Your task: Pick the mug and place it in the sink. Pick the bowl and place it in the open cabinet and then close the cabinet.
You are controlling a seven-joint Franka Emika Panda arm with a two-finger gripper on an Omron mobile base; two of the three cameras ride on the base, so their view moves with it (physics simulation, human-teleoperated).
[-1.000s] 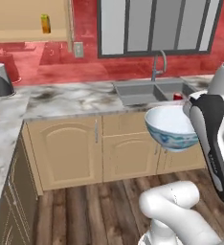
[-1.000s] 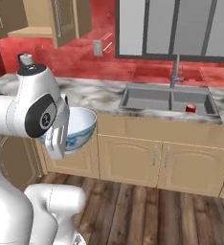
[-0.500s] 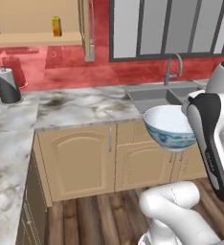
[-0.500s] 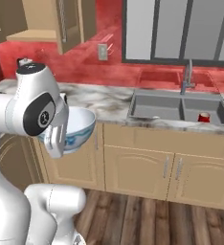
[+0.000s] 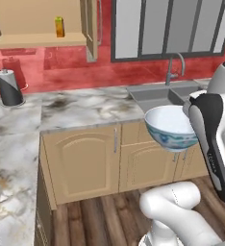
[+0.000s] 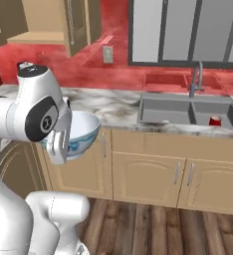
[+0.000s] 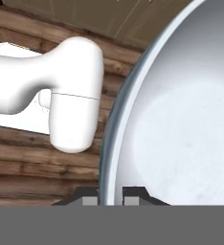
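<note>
The white bowl (image 5: 171,127) with its blue pattern hangs in front of the base cabinets, at about counter height. My gripper (image 7: 110,198) is shut on the bowl's rim (image 7: 109,143), one fingertip on each side of it. In the right base view the bowl (image 6: 83,130) sits right against my arm. The small red mug (image 6: 215,120) stands in the right basin of the grey sink (image 6: 163,109). The sink (image 5: 153,96) lies behind and to the right of the bowl. Up at the left, the tan wall cabinet (image 5: 37,41) stands open with its door (image 5: 91,24) swung out.
A yellow bottle (image 5: 60,26) stands on the open cabinet's shelf. A dark cylinder with a white top (image 5: 8,86) stands on the marble counter (image 5: 81,108) at the left. The curved faucet (image 6: 198,77) rises behind the sink. The counter turns a corner at the left.
The whole scene has slid to the right in both base views: the base has driven left. The open cabinet has come further into view. The bowl stays in my grip.
</note>
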